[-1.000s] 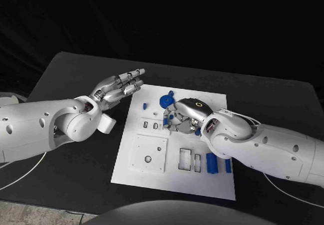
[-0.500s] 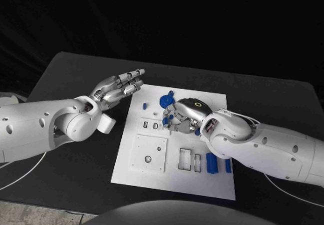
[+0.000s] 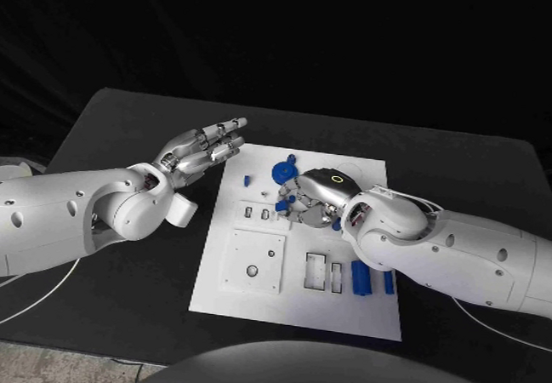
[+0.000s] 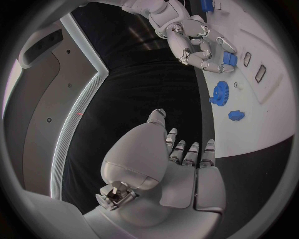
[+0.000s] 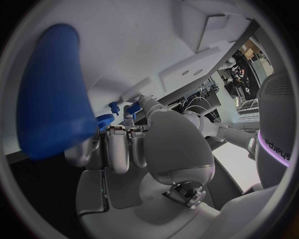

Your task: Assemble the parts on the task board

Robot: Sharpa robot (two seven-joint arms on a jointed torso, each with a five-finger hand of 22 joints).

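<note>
Black table (image 3: 119,133) carries the white task board (image 3: 296,303) at its middle, and across the last second almost nothing on it shifts: the board and the loose blue parts sit where they were. Beside the board's far left corner the left robot hand (image 3: 202,148) stays raised with its fingers apart and nothing in it, unchanged from a second ago. The right robot hand (image 3: 311,196) remains raised over the board's upper middle, fingers curled down around a small blue part (image 4: 228,60) at their tips; over that second it turns only slightly at the wrist. Whether that part is firmly pinched or only loosely held, I cannot tell. My reading is that the hand is holding the piece above the board, so the task sits before insertion with little progress.

Near that hand lies the blue gear (image 3: 282,171), flat on the board, with a small blue peg (image 3: 247,181) just beside it toward the left edge. 2 blue bars (image 3: 361,278) wait lower on the board's right side, apart from the empty slots.
</note>
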